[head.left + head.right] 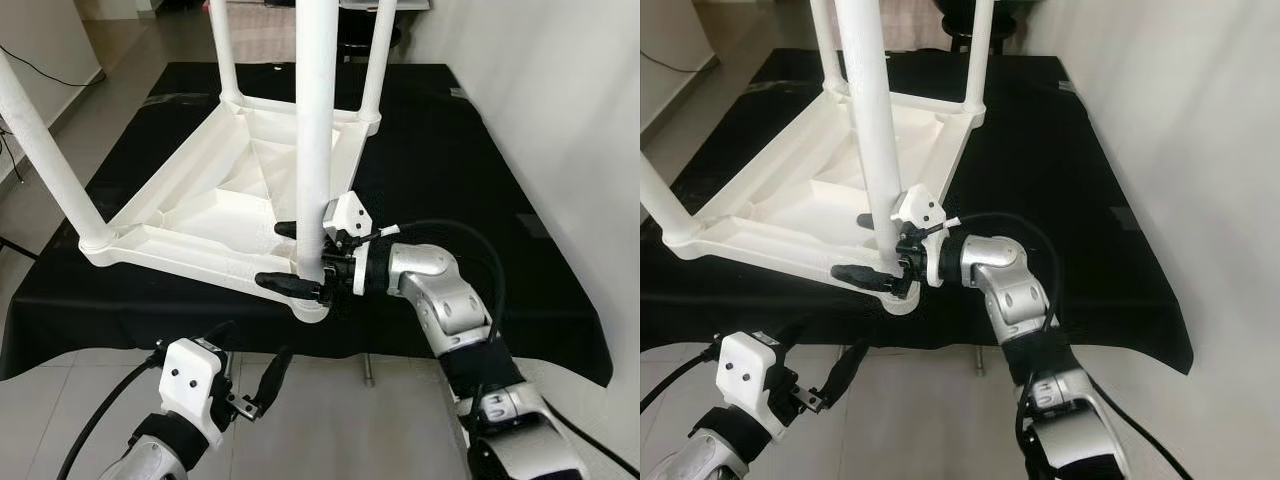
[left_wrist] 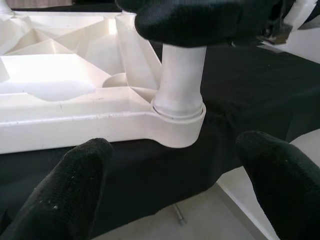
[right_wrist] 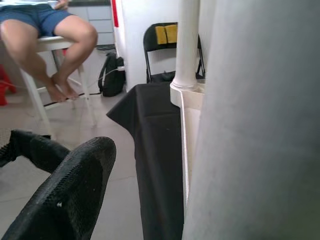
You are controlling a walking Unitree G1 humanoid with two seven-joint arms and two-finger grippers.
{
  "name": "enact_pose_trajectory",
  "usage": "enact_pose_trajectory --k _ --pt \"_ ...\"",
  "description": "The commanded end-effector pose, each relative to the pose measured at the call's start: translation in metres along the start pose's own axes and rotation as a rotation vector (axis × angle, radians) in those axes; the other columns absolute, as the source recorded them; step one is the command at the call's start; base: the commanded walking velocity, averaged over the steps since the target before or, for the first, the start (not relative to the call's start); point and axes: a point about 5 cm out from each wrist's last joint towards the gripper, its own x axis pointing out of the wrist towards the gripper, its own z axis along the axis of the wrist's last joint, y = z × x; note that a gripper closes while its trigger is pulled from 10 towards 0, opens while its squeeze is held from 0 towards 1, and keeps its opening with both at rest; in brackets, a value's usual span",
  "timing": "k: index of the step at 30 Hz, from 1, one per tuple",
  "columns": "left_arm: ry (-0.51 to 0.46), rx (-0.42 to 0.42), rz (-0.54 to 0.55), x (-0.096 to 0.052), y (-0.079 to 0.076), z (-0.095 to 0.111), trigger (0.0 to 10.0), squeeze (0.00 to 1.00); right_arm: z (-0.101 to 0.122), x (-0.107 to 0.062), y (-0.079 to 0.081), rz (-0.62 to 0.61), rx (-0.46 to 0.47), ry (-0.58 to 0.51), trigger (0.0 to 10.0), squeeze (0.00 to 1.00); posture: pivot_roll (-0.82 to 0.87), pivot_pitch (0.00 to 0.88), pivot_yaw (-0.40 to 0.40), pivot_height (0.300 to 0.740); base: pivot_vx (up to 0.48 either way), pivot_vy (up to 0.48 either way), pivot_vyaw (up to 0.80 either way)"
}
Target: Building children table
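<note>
Left gripper (image 1: 250,375), nearest the cam, hangs w/ fingers spread, holding nothing, just short of the black-cloth work surface (image 1: 450,200). Beyond it, right gripper (image 1: 290,257) is open round the base of the near white plastic tube leg (image 1: 316,130), right above its corner socket. White moulded plastic children's tabletop (image 1: 230,200) lies upside down ahead of both grippers. Legs: 4 upright in sockets. Plastic looks light, stiff, smooth so prob slippery; best hold is low on the leg, close to the socket.
</note>
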Motion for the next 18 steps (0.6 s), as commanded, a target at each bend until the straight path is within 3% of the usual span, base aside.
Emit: enact_pose_trajectory --k 1,3,4,5,10,15,17,18 --pt "0.026 -0.001 -0.007 -0.004 -0.003 -0.002 10.0 0.00 0.001 0.008 0.003 0.107 -0.007 0.005 10.0 0.00 0.03 0.207 -0.053 0.740 0.000 0.000 0.00" --pt "0.026 -0.001 -0.007 -0.004 -0.003 -0.002 10.0 0.00 0.002 0.008 0.002 0.123 -0.004 0.005 10.0 0.00 0.03 0.207 -0.053 0.740 0.000 0.000 0.00" --pt "0.029 -0.002 -0.010 -0.005 -0.003 -0.002 10.0 0.00 0.002 0.008 -0.001 0.142 0.009 0.001 6.5 0.00 0.03 0.210 -0.050 0.740 0.000 0.000 0.00" --pt "0.031 -0.004 -0.012 -0.006 -0.004 -0.002 10.0 0.00 0.002 0.008 -0.003 0.161 0.021 -0.001 0.0 0.00 0.03 0.209 -0.049 0.740 0.000 0.000 0.00" --pt "0.034 -0.008 -0.015 -0.006 -0.005 -0.003 10.0 0.00 0.001 0.007 -0.006 0.163 0.032 -0.011 0.0 0.00 0.03 0.205 -0.046 0.740 0.000 0.000 0.00" --pt "0.035 -0.011 -0.016 -0.006 -0.005 -0.003 10.0 0.00 0.000 0.006 -0.009 0.077 0.016 -0.018 0.0 0.00 0.02 0.201 -0.043 0.740 0.000 0.000 0.00" --pt "0.035 -0.012 -0.018 -0.006 -0.005 -0.004 10.0 0.00 -0.002 0.005 -0.010 0.004 0.010 -0.025 0.0 0.00 0.02 0.192 -0.044 0.740 0.000 0.000 0.00" --pt "0.035 -0.013 -0.020 -0.005 -0.005 -0.004 10.0 0.00 -0.004 0.002 -0.011 -0.095 0.017 -0.035 0.0 0.00 0.01 0.187 -0.047 0.740 0.000 0.000 0.00"
